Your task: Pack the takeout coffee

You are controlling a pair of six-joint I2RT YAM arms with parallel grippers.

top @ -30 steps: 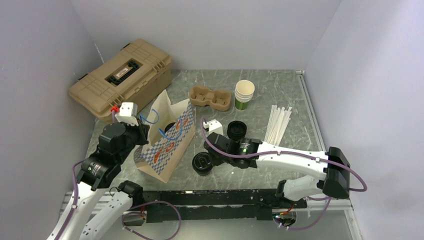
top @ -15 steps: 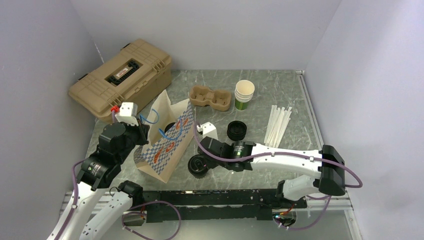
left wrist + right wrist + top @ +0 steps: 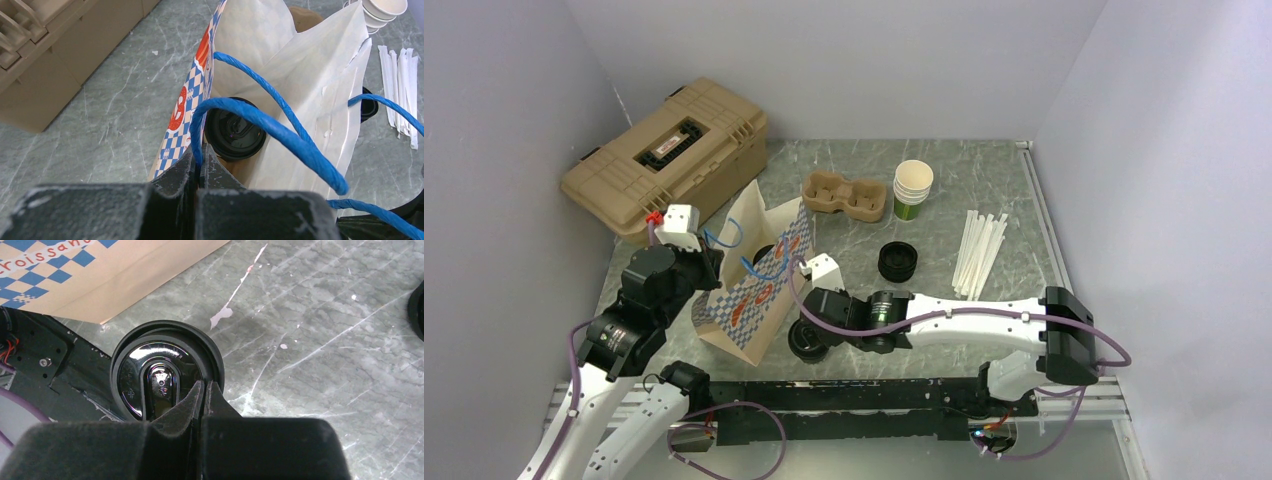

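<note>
mostly hidden under its black lid, the coffee cup is just right of the paper bag, the right gripper pinched on its rim. the left gripper is clamped on the bag's blue handle; inside sits another lidded cup.

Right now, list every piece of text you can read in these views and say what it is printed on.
"croissan": on the paper bag, cut off at the edge of the right wrist view.
Orange lettering on the bag's checkered side, top view: too small to read.
Label on the tan toolbox lid: too small to read.
Embossed marks on the takeout coffee lid: not legible.
</note>
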